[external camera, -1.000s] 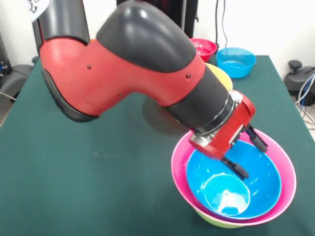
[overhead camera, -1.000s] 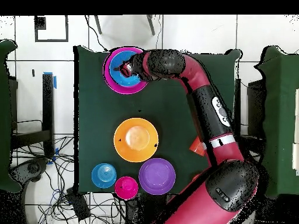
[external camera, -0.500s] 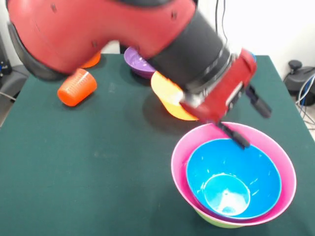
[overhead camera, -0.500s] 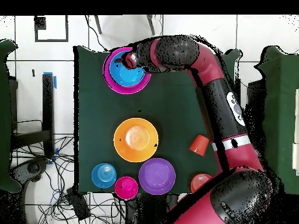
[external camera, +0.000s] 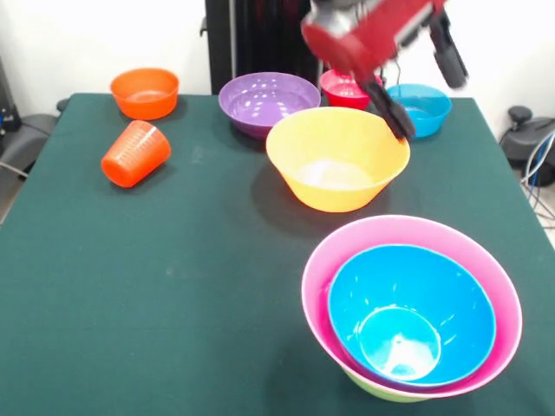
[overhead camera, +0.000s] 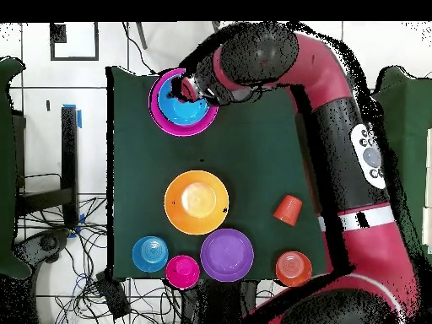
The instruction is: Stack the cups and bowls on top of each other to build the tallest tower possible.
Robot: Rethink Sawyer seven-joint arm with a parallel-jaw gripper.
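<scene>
The tower stands at the near right: a big pink bowl (external camera: 347, 238) holds a medium blue bowl (external camera: 455, 299), and a green bowl (external camera: 381, 394) peeks out underneath. In the overhead view the tower (overhead camera: 167, 122) is at the table's top left. My gripper (external camera: 431, 106) hangs high above the table, over the tower, open and empty. The orange-red cup (external camera: 134, 154) lies on its side at the left, far from the gripper.
Loose bowls stand on the green table (external camera: 173, 303): a large orange one (external camera: 334, 165) at the middle, purple (external camera: 264, 100), small orange (external camera: 145, 91), magenta-red (external camera: 342, 87) and small blue (external camera: 425, 111) along the far edge. The arm (overhead camera: 337, 93) spans the table's right side.
The gripper has lifted out of the blue bowl in the tower and risen up and back. The arm no longer hides the cup and the far bowls.
</scene>
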